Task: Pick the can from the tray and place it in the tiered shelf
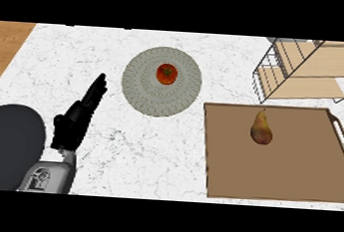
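White marble counter fills the view, with a strip of wood floor at the far left. Nearest me, at the lower left, sits a dark round shape [7, 145] that I cannot identify. Just beside it my left hand [79, 117] rises from its grey forearm, fingers straight and relaxed, pointing up and away, holding nothing. It is resting, not reaching. My right hand does not show at all.

To the right, near me, lies the tray [274, 179], brown and flat, with a rail along its right side. On it I see only a pear [261, 127], lying toward the far edge, its narrow end pointing away from me. I see no can on the tray or anywhere else on the counter, so I cannot say where the task's thing is.

Farther out, between my left hand and the tray, is a grey plate [143, 94] with a tomato [166, 74] on it. Farthest, at the upper right just beyond the tray, stands the shelf [310, 71], a wire frame with pale wooden tiers, partly cut off by the view's edge.

As I judge it, whatever I lift from the tray lies well to the right of my left hand, so my right hand would suit the pick better. The carry would then run straight away from me to the shelf.
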### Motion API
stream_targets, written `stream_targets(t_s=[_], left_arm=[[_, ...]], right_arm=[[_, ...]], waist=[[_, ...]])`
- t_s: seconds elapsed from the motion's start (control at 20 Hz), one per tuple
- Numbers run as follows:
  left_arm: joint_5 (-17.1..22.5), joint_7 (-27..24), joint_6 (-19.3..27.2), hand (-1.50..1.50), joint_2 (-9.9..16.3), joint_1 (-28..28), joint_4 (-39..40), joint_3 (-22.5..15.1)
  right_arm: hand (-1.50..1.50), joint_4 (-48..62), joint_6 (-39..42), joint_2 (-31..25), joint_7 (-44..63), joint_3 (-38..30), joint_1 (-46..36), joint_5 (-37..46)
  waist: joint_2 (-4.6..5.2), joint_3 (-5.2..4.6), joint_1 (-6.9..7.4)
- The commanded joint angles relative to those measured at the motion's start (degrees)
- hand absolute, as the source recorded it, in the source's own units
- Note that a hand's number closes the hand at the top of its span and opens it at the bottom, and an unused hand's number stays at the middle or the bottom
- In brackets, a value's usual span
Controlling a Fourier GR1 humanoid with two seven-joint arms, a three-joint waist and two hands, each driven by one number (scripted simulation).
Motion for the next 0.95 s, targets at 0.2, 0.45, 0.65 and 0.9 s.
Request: stream_targets(t_s=[0.2,0.45,0.65,0.9], left_arm=[[0.2,2.0,-0.1,0.00,0.5,-0.5,-0.8,0.6],[-0.2,2.0,0.2,0.00,-0.2,-0.2,-1.5,-0.3],[-1.0,-0.1,1.1,0.00,-0.2,2.4,-1.8,-0.2],[-1.3,-0.8,1.2,0.00,-0.5,2.9,-2.3,-0.8]], right_arm=[[-1.50,-2.5,8.8,-12.5,15.6,-6.5,6.1,-4.5],[-1.50,1.4,20.8,-19.9,11.6,-14.6,17.6,-10.9],[-1.50,3.0,26.9,-22.1,4.6,-21.7,28.7,-13.9],[-1.50,12.0,36.5,-29.9,0.8,-27.3,33.7,-18.1]], waist=[[-0.27,-0.02,-1.16],[-0.19,0.08,-1.44],[-0.17,0.10,-1.50],[0.02,0.07,-0.56]])
